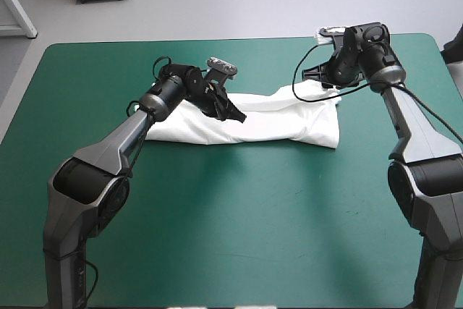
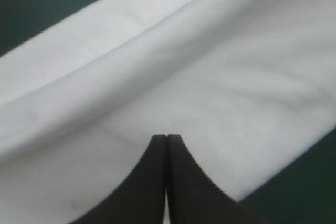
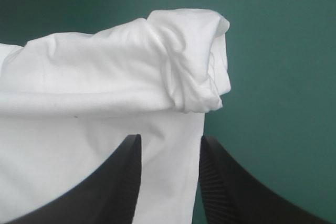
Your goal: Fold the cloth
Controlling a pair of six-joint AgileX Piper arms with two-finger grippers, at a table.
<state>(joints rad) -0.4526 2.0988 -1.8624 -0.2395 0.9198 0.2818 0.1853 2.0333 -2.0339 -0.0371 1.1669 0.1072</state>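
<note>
The white T-shirt (image 1: 278, 117) lies on the teal-green cover as a long folded band running left to right across the middle of the table. My left gripper (image 1: 239, 116) is low over the band's left half, its black fingers shut in one point (image 2: 167, 137) against the smooth T-shirt (image 2: 210, 77), with a fold ridge just ahead. My right gripper (image 1: 323, 81) hovers at the band's far right end. It stands partly open (image 3: 169, 140), and a rolled, bunched corner of the T-shirt (image 3: 189, 61) lies ahead of its fingers.
Bare teal-green cover (image 1: 239, 215) stretches from the T-shirt to the table's near edge and around both ends. The table's far edge (image 1: 217, 40) runs a short way behind the grippers.
</note>
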